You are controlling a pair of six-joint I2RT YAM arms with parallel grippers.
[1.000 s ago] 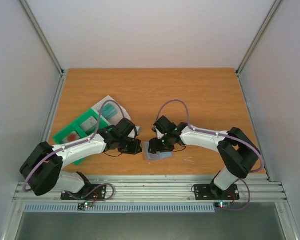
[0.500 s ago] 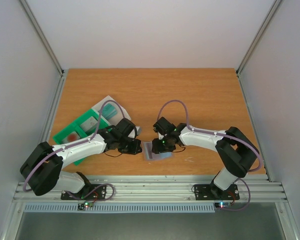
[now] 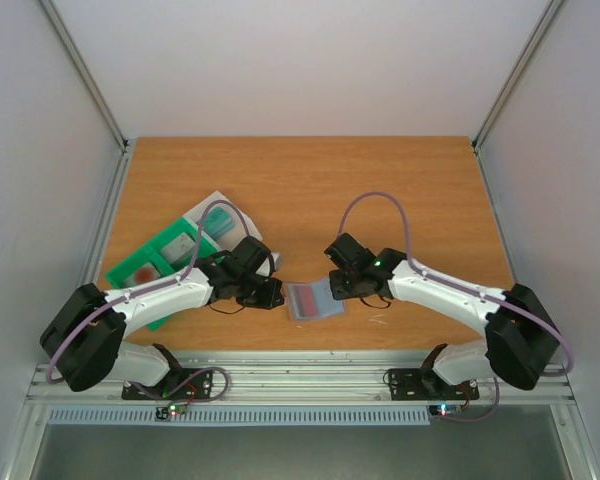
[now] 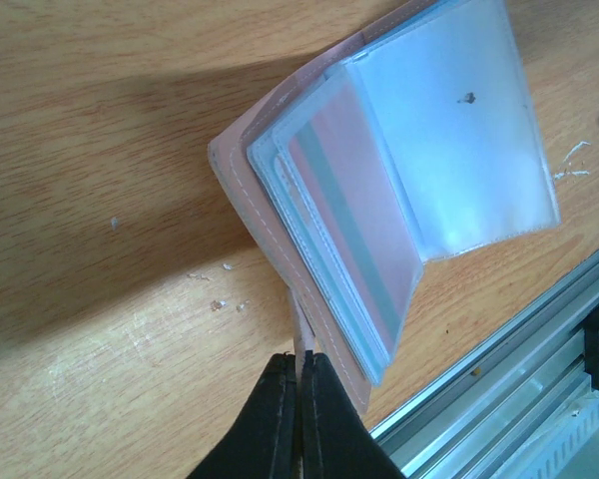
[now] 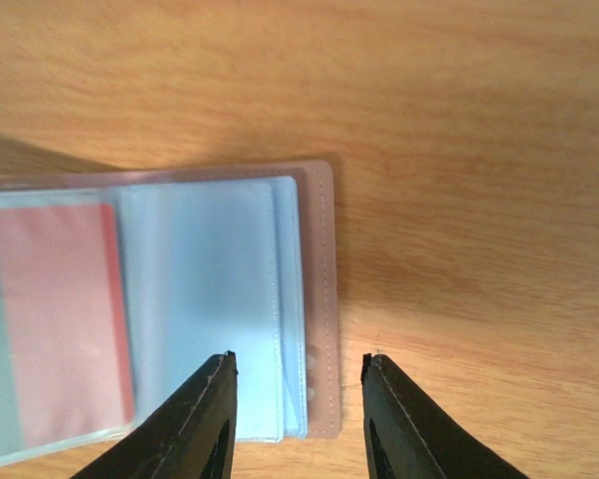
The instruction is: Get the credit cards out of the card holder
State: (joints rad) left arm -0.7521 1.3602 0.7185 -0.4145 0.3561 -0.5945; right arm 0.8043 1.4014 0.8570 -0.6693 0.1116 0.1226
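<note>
While the left fingers point(image 4: 278, 419) clamp the card holder point(image 4: 242, 170) by its cover, the parted right fingers point(image 5: 202, 414) should nip only the pink card point(image 5: 65, 299), not its clear sleeve point(image 5: 210, 299).

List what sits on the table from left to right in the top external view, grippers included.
green tray → left gripper, shut on the card holder's left edge → card holder, lying open → right gripper, open at its right edge.

Card holder point(image 3: 315, 301) lies splayed between the arms, left gripper point(image 4: 301, 361) pinching its cover, right gripper point(image 5: 298, 361) straddling its right edge, jaws apart. Far table point(image 3: 310, 175) offers bare wood; green tray point(image 3: 150, 272) crowds the left.
</note>
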